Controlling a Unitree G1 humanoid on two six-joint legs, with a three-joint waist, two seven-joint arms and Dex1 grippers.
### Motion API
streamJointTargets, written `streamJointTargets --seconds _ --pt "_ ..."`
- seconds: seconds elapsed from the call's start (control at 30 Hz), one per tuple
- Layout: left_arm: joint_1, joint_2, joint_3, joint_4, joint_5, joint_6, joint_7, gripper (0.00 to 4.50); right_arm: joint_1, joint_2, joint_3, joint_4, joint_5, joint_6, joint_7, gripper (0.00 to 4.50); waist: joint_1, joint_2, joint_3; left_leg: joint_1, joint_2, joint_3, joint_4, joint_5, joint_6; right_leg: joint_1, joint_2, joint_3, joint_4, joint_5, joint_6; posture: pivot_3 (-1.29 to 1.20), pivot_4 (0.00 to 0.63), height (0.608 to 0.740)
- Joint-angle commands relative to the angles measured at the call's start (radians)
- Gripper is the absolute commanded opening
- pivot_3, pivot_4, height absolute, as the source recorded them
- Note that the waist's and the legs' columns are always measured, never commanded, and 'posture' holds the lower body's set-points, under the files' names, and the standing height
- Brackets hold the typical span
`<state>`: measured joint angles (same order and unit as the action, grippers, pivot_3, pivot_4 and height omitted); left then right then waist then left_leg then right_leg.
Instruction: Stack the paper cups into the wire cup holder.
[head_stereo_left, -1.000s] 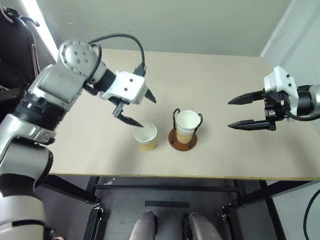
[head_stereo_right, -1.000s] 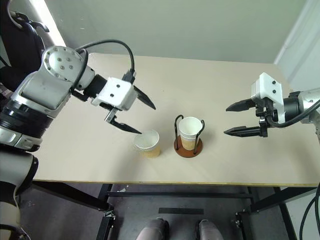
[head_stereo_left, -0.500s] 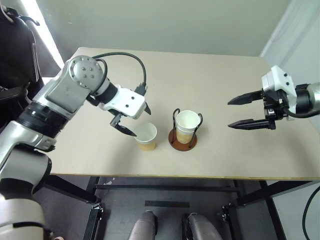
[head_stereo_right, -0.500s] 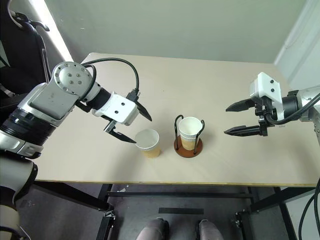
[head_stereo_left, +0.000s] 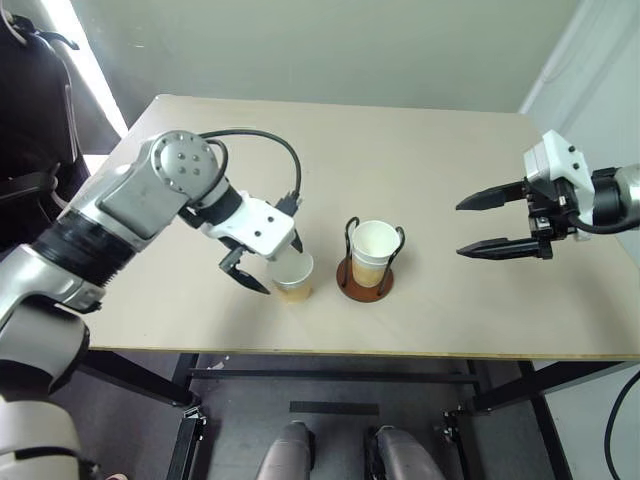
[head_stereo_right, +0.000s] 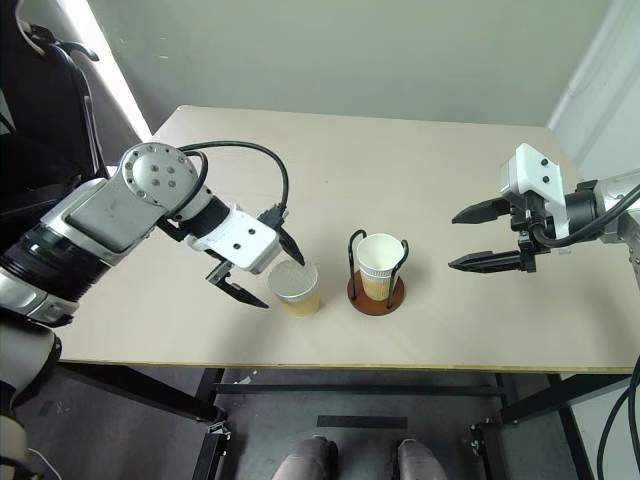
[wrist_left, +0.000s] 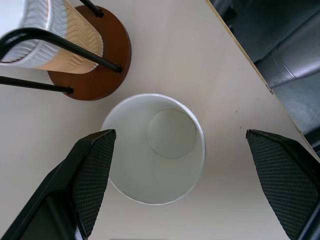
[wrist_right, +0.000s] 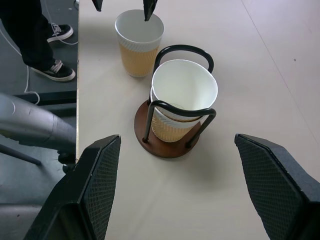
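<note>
Now | left pincer (head_stereo_left: 268, 268) angled down, open, one finger over loose cup's rim, other outside it

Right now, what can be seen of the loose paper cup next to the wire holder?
The loose paper cup stands upright on the table, mouth up and empty, beside the wire cup holder but apart from it. It is tapered, with a white rim and inside, a ribbed white band under the rim and a tan-yellow lower wall. The left gripper is open at it, one finger over the rim and the other outside the cup; whether either finger touches it is unclear.
</note>
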<state>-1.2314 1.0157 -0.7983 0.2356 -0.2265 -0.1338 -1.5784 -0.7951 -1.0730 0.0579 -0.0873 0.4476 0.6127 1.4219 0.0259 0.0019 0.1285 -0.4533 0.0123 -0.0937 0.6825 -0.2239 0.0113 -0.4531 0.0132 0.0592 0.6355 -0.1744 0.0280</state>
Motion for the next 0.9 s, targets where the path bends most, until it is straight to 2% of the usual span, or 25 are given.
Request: streamJointTargets --seconds 0.03,0.43,0.8,0.9 --pt "-0.003 -0.001 0.019 -0.008 0.019 -0.017 -0.036 4.49 -0.013 -0.011 -0.026 -0.01 -0.002 -0.01 -0.003 3.7 0.0 0.0 0.0 0.0 0.0 0.0 0.0 0.0 0.0 0.0 0.0 0.0 0.0 0.0 0.0 0.0 0.15 0.74" --pt "0.038 -0.021 0.028 -0.023 0.063 0.005 -0.036 4.49 0.006 -0.001 -0.021 -0.003 -0.012 -0.029 -0.013 3.7 0.0 0.0 0.0 0.0 0.0 0.0 0.0 0.0 0.0 0.0 0.0 0.0 0.0 0.0 0.0 0.0 0.15 0.74" --pt "0.131 -0.058 0.1 0.01 0.126 -0.002 -0.036 4.49 0.01 0.019 -0.014 0.002 -0.03 -0.048 -0.023 3.7 -0.001 0.0 0.0 0.0 0.0 0.0 0.0 0.0 0.0 0.0 0.0 0.0 0.001 0.0 0.0 0.0 0.15 0.74" --pt "0.156 -0.074 0.12 0.031 0.155 -0.029 -0.036 3.87 0.014 0.022 -0.014 0.001 -0.031 -0.049 -0.024 3.7 -0.001 0.0 0.0 0.001 0.0 0.0 0.0 0.0 0.0 0.0 0.0 0.0 0.001 0.0 0.0 0.0 0.15 0.74"
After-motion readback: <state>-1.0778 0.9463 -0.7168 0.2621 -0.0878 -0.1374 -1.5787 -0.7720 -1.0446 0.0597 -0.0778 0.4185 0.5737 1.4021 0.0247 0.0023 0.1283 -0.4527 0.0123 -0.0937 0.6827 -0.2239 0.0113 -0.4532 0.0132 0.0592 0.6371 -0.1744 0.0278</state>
